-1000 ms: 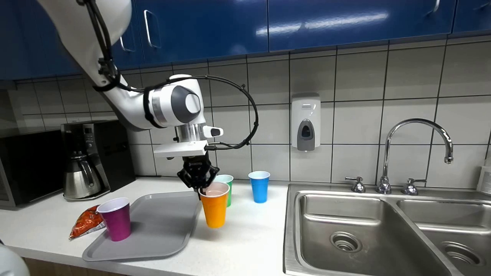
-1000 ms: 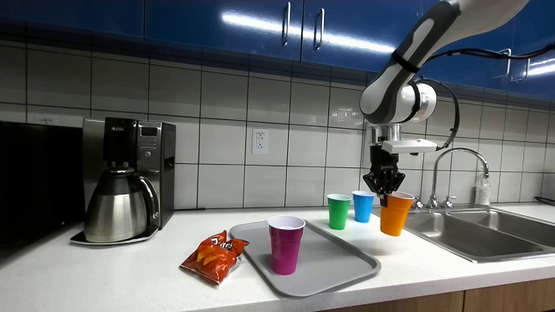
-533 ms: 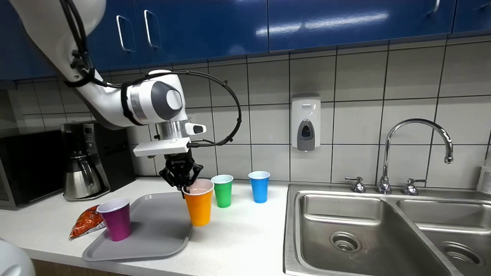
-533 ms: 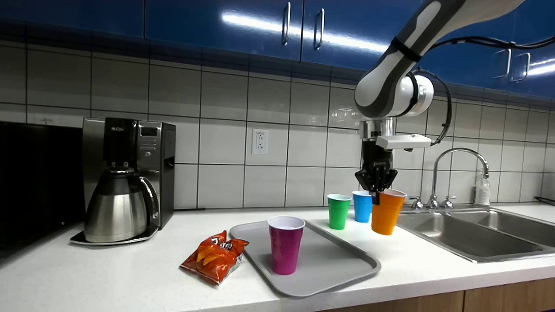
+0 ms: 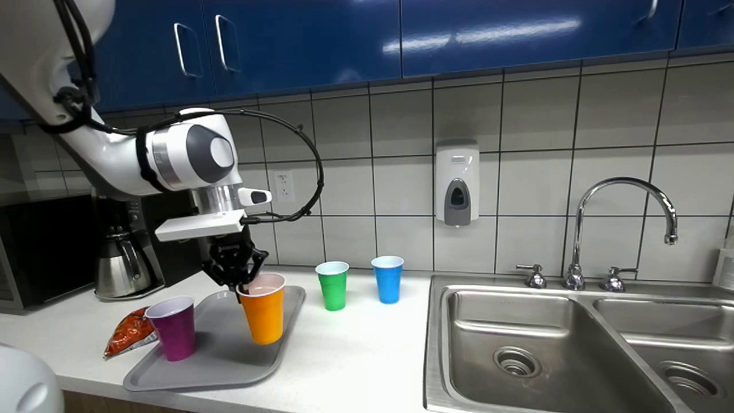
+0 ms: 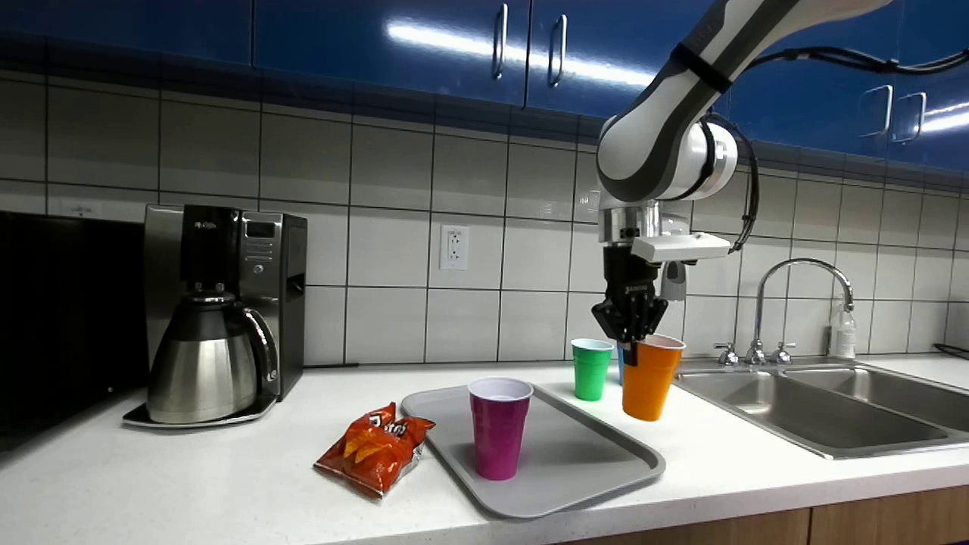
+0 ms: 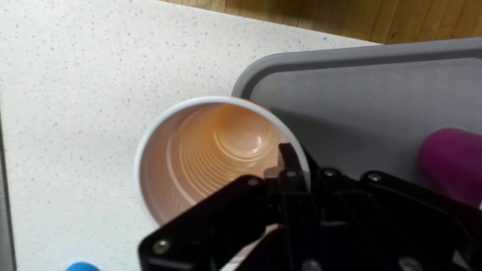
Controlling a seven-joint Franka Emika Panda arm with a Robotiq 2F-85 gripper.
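Observation:
My gripper (image 5: 239, 289) is shut on the rim of an orange cup (image 5: 265, 315), one finger inside and one outside. The gripper also shows in an exterior view (image 6: 630, 356) and the wrist view (image 7: 301, 158). The cup hangs slightly tilted, raised, near the right part of a grey tray (image 5: 229, 361). In the wrist view the cup (image 7: 233, 146) looks hollow, with a white rim, and overlaps the tray's corner (image 7: 260, 69). A purple cup (image 6: 500, 439) stands upright on the tray. A green cup (image 6: 590, 375) and a blue cup (image 5: 388, 284) stand on the counter behind.
A red chip bag (image 6: 375, 450) lies beside the tray. A coffee maker (image 6: 212, 356) and a black appliance (image 6: 68, 318) stand by the wall. A steel sink (image 5: 433, 344) with a tall faucet (image 5: 578, 223) is at the right. Blue cabinets (image 5: 309, 40) hang above.
My gripper has carried the orange cup leftward in both exterior views, from beside the tray to its right part. The green cup has come into full sight in an exterior view. The other objects stay put.

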